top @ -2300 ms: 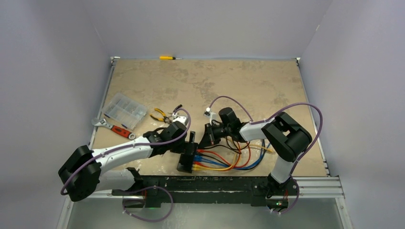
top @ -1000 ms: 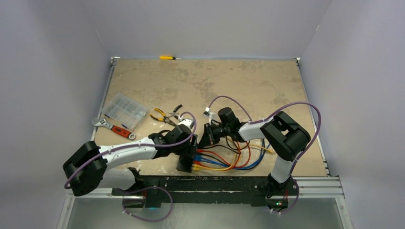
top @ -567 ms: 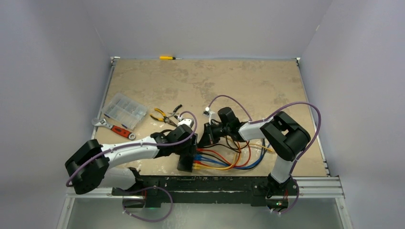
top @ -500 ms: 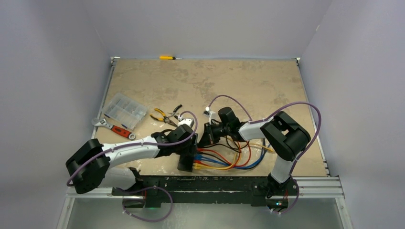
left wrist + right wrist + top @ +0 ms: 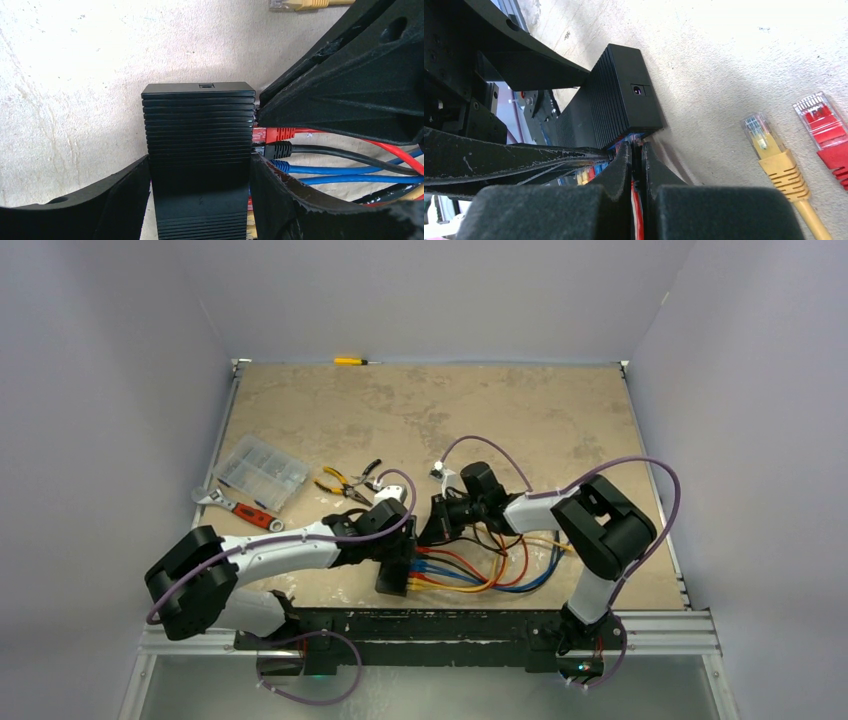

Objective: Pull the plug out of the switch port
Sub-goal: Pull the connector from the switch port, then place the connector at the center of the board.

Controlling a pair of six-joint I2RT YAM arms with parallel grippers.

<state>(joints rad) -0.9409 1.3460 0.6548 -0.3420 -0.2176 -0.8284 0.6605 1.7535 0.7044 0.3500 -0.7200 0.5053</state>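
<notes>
1. Shows the switch (image 5: 392,578) lying on the worktop (image 5: 560,410) close to the near edge, between the two arms, socket face turned toward the right arm, with coloured cables (image 5: 480,575) fanning out of it
2. Shows the left end effector (image 5: 199,162) half open astride the switch, one finger pressed against each long side, so holding the body like a clamp
3. Shows the right end effector (image 5: 635,150) all but closed, tips against the socket face at the far end of the row; reveals only a thin red strip in the slit between its fingers, so cannot tell whether a plug or a cable is pinched there
4. Picks out, in the left wrist view, a red plug (image 5: 272,134), a black plug (image 5: 280,149) and a blue plug (image 5: 280,166) seated in neighbouring sockets just below those tips; also, in the right wrist view, a yellow plug (image 5: 769,150) and a second red plug (image 5: 824,125) lying loose on the worktop, apart from the switch
5. Against the views of the two seconds before: left arm swung inward, elbow nearer the switch, end effector settled along the switch body; right wrist edged slightly rightward in the last half second; left opening narrowed, right unchanged
6. Suggests bracing complete and the pull only just beginning: switch pinned by the left, extraction left to the right along the cable line
7. Shows no plug clear of its socket at the gripped position, so unplugging judged not yet done
</notes>
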